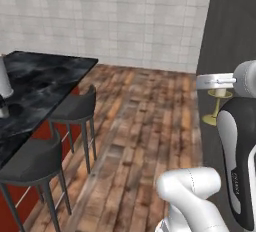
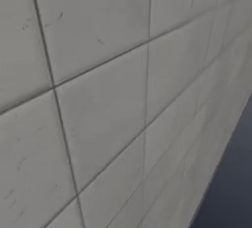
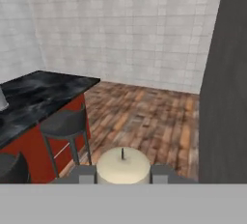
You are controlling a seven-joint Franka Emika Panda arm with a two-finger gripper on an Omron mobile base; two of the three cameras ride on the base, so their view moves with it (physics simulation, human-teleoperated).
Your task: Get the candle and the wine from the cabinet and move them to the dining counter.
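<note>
Between my fingers: candle [image 3: 122,166], cream top and wick close at the near edge of my hand view, a dark finger tip [image 3: 85,174] tight on each side.
Pincer [image 3: 122,175]: closed on the candle, holding it up over the floor.
Candle from the left base view: brass stem and round foot [image 1: 216,110] showing beside my arm at the right, clear of the floor.
Dining counter [image 1: 45,83]: black marble, far left of the candle, well apart from it.
On the counter: a pale upright thing [image 1: 4,78] at the left edge; I cannot tell what it is.
Stools [image 1: 75,108]: two dark ones along the counter's near side.
Floor [image 1: 145,126]: wood planks, between counter and candle.
Wall [image 1: 110,16]: pale tiles, far side.
Dark panel [image 3: 224,83]: right of the candle.
</note>
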